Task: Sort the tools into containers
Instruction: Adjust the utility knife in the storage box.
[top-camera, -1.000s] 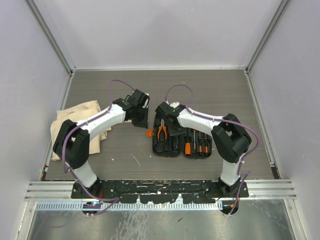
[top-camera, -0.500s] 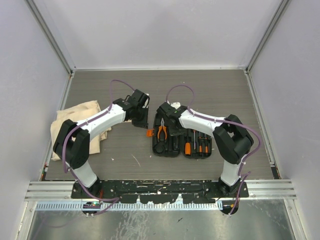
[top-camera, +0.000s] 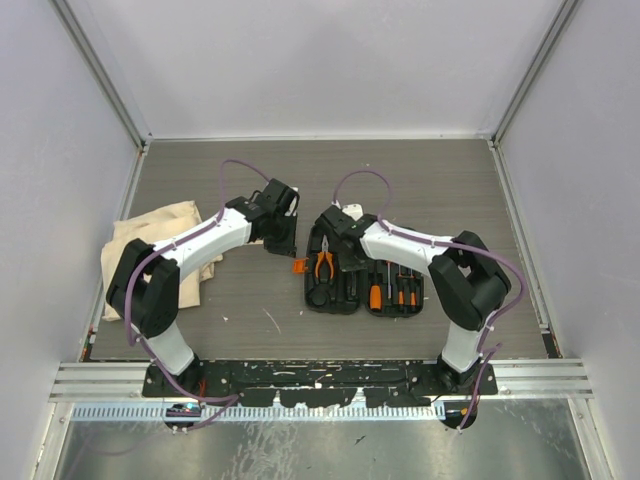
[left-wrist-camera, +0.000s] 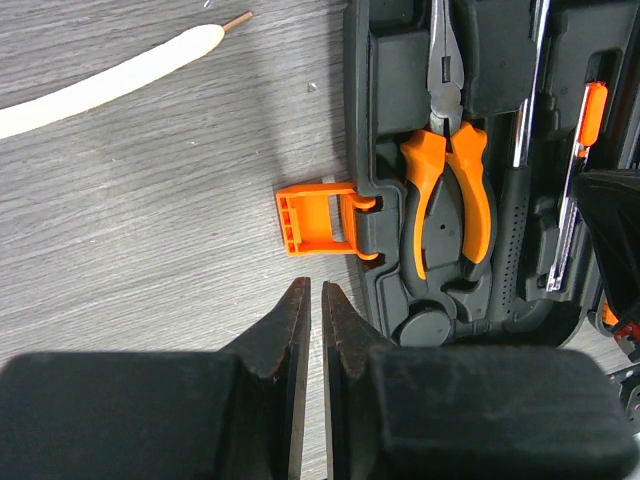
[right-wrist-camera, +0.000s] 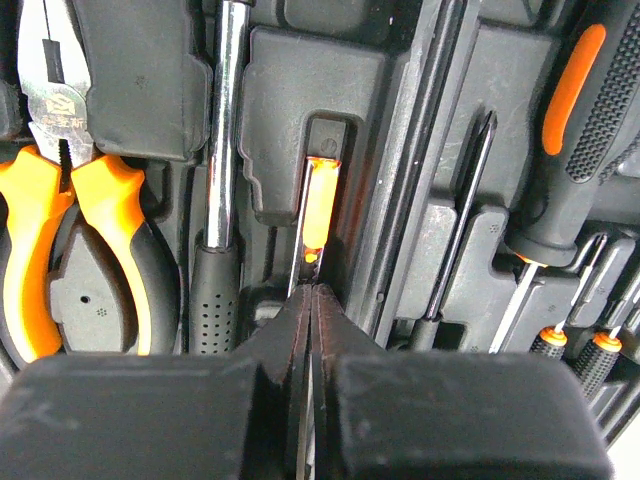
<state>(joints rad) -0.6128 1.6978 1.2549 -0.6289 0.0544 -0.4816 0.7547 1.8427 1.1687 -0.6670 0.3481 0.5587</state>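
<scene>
The black tool case (top-camera: 345, 301) lies open on the table. In its slots lie the orange-and-black pliers (right-wrist-camera: 60, 230), the hammer (right-wrist-camera: 215, 290) and black-and-orange screwdrivers (right-wrist-camera: 575, 130). My right gripper (right-wrist-camera: 311, 292) hangs low over the case, shut on nothing just over the thin orange-tipped utility knife, which lies in its slot. My left gripper (left-wrist-camera: 312, 290) hovers over the table just left of the case. Its jaws are shut to a hairline slit with nothing between them. It is just short of the case's orange latch (left-wrist-camera: 315, 218), which is swung open. The beige cloth bag (top-camera: 150, 235) lies far left.
A thin pale stick (left-wrist-camera: 110, 80) lies on the table left of the case, beyond my left gripper. White walls and metal rails bound the dark wood table (top-camera: 430, 180) on three sides.
The right arm's elbow has drifted slightly to the right. Both grippers keep their places and their jaws have not changed.
</scene>
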